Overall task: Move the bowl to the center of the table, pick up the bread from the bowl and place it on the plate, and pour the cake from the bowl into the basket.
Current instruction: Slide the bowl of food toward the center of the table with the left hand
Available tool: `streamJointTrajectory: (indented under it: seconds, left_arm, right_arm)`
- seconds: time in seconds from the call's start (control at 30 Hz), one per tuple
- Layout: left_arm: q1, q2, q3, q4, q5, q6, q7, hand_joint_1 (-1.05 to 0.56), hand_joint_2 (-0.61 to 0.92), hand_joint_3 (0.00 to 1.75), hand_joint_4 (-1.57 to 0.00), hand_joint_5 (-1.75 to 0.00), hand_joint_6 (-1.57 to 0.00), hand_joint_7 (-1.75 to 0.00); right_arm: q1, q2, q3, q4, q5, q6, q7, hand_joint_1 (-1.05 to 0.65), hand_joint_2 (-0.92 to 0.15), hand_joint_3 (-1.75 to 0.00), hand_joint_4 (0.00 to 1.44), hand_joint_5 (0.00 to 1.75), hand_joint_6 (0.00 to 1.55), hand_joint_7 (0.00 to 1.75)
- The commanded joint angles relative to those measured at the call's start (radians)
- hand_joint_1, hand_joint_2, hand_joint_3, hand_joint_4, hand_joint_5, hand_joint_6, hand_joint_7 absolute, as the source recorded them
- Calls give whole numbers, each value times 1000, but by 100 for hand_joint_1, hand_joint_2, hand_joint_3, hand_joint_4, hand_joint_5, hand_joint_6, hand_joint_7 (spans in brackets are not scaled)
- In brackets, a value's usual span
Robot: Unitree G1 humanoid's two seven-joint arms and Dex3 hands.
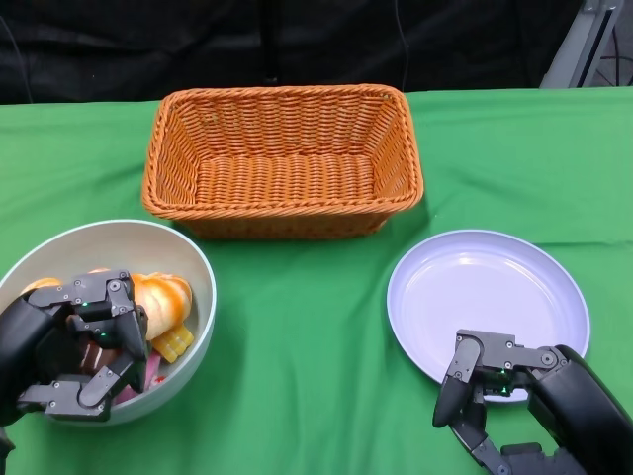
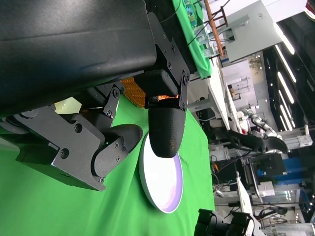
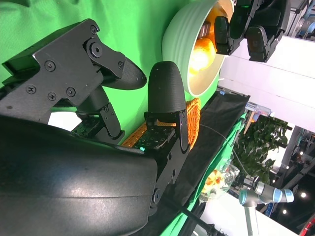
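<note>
The rigid, smooth bowl [image 1: 193,259] sits at the table's [image 1: 297,396] left edge with the left hand [image 1: 84,341] over it, while the right hand [image 1: 485,386] rests empty, fingers apart, beside the plate [image 1: 495,287].

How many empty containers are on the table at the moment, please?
2: the basket at the table's far middle, and the plate near the right hand. The bowl at left holds food.
</note>
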Motion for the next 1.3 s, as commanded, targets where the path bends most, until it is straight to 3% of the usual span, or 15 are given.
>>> streamJointTrajectory:
  seconds: [0.03, 0.37, 0.43, 0.5, 0.57, 0.6, 0.63, 0.67, 0.7, 0.8, 0.87, 0.97, 1.17, 1.3]
  left_arm:
    - [-5, 18, 9, -6, -10, 3, -6, -3, 61, 111, -79, -175, -70, -153]
    - [1, 27, 31, -42, -5, -2, 25, -3, 60, 111, -80, -169, -76, -140]
    - [-4, 33, 44, -43, -5, -3, 34, -4, 63, 104, -82, -160, -78, -131]
    - [-13, 33, 62, -42, -32, 17, 38, -7, 69, 87, -84, -151, -81, -119]
    - [-20, 29, 76, -42, -57, 40, 36, -18, 82, 46, -84, -132, -88, -85]
    - [-25, 30, 85, -44, -75, 57, 32, -19, 85, 37, -84, -129, -90, -78]
    - [-28, 32, 92, -45, -86, 69, 29, -26, 88, 26, -84, -113, -92, -59]
    - [-30, 32, 96, -46, -93, 78, 26, -30, 91, 18, -86, -98, -98, -38]
    - [-35, 39, 109, -52, -96, 86, 39, -32, 91, 15, -87, -93, -100, -31]
    - [-46, 51, 142, -61, -104, 107, 65, -46, 92, 5, -91, -42, -89, -5]
    - [-59, 65, 163, -50, -107, 104, 64, -51, 92, 7, -90, -24, -81, -1]
    - [-80, 79, 194, -26, -100, 105, 90, -54, 92, 10, -81, -10, -72, 0]
    - [-132, 90, 249, 57, -80, 80, 172, -58, 92, 17, -67, -1, -61, 0]
    - [-159, 95, 263, 114, -36, 41, 238, -60, 92, 18, -67, 0, -60, 0]
  right_arm:
    - [0, -16, -6, -10, -5, 0, -1, -14, -53, -108, 81, 175, 71, 140]
    - [3, -12, -2, -7, -10, -4, -6, -15, -53, -107, 81, 175, 71, 140]
    - [5, -10, 0, -10, -15, -1, -9, -15, -53, -106, 81, 175, 71, 140]
    - [6, -9, 3, -12, -19, 2, -11, -16, -53, -106, 82, 175, 70, 140]
    - [6, -7, 3, -13, -21, 1, -11, -17, -54, -105, 83, 175, 70, 139]
    - [6, -7, 4, -13, -22, 1, -12, -17, -54, -105, 83, 175, 70, 139]
    - [6, -6, 4, -13, -22, 1, -13, -16, -54, -105, 83, 175, 70, 139]
    - [6, -6, 5, -13, -23, 0, -13, -16, -54, -105, 83, 175, 71, 139]
    - [5, -5, 5, -12, -23, 0, -14, -16, -54, -105, 83, 175, 71, 139]
    - [2, -4, 6, -8, -27, -3, -18, -14, -54, -105, 83, 175, 71, 139]
    - [-1, -3, 6, -5, -25, -3, -18, -15, -54, -105, 83, 175, 71, 139]
    - [-1, -2, 7, -9, -26, 4, -18, -16, -54, -106, 83, 175, 71, 139]
    - [1, -1, 11, -19, -30, 23, -18, -16, -54, -106, 83, 175, 71, 139]
    - [2, -3, 12, -22, -28, 28, -16, -13, -54, -105, 82, 175, 70, 138]
